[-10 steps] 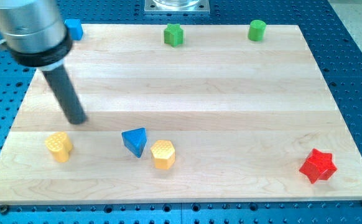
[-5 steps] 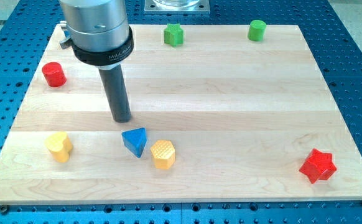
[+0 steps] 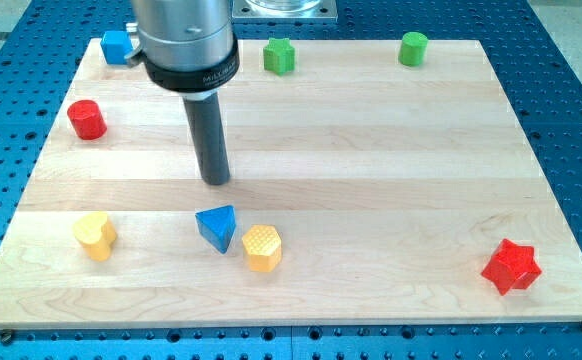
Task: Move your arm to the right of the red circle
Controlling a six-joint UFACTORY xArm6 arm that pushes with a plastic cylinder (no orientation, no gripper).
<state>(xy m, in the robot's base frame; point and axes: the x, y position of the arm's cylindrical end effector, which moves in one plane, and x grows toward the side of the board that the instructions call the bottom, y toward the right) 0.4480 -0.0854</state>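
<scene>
The red circle, a short red cylinder, stands near the board's left edge in the upper half. My tip rests on the board well to the red circle's right and lower down, touching no block. It is just above the blue triangle.
A yellow heart and a yellow hexagon lie in the lower left area. A blue block, a green star and a green cylinder line the top edge. A red star sits at lower right.
My tip has moved rightward across the board, from left of centre near the yellow heart to above the blue triangle. The red circle, hidden by the arm at first, now shows. No block moved.
</scene>
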